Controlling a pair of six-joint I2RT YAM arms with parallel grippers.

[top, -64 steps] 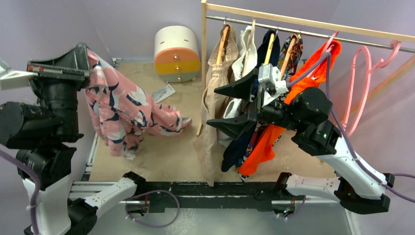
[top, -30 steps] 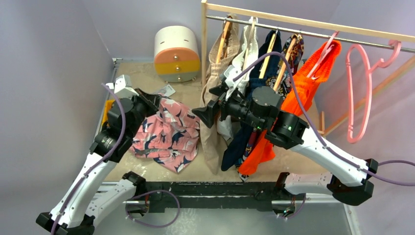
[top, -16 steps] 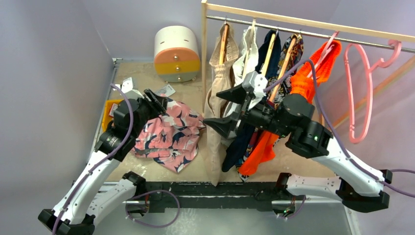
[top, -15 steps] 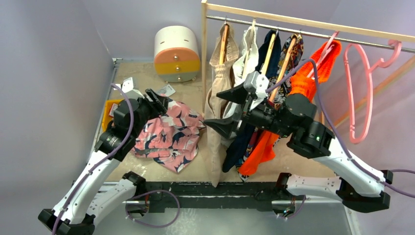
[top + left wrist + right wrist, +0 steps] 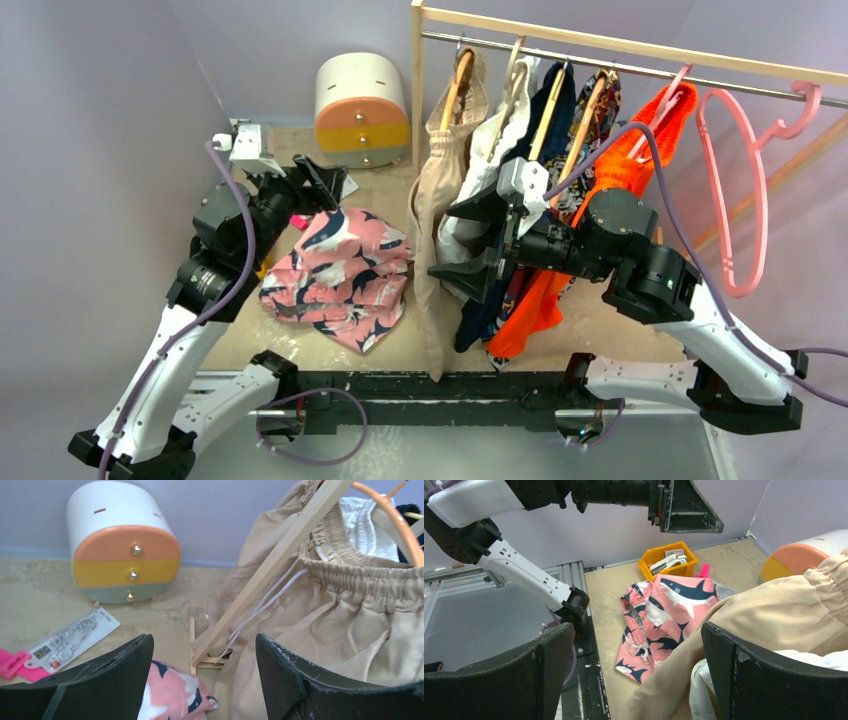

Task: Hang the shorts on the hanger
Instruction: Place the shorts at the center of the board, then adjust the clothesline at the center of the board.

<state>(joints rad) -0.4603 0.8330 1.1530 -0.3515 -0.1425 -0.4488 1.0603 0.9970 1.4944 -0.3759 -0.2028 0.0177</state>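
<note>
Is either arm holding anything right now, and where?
Nothing. The left end effector and right end effector are open and empty; the shorts lie loose.

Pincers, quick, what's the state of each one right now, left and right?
Left pincer: open, empty; the shorts lie free.
Right pincer: open wide, empty.

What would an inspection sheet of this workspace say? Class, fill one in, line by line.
Surface: tan table, partly covered.
Job's things: shorts crumpled on the table, unheld; pink hanger empty on the rack.
Clutter: yellow bin, leaflet, drawer chest.
Claws: left claw open above the shorts; right claw open beside hung clothes.
Cables: purple cable along each arm.
Surroundings: wooden rack, purple walls.
</note>
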